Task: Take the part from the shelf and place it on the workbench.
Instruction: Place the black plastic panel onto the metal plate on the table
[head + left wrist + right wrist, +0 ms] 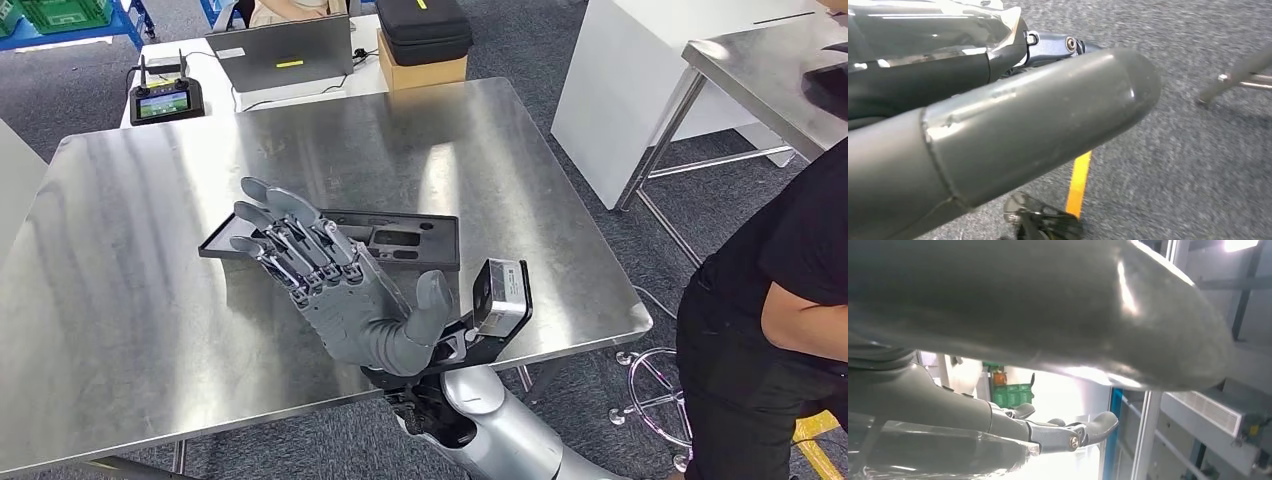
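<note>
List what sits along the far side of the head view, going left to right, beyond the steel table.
Green crate → remote controller → laptop → black case on a cardboard box → white cabinet → second steel table.

part (pixel 395 240) on workbench (pixel 140 300), behind hand (pixel 335 290)

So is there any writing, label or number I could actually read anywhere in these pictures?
No text here can be read.
Remote controller: its lit screen shows something, too small to read.
Laptop: a yellow sticker on the lid, no legible words.
Black case on the cardboard box: a small yellow mark, unreadable.
Black part on the workbench: no writing visible.
</note>
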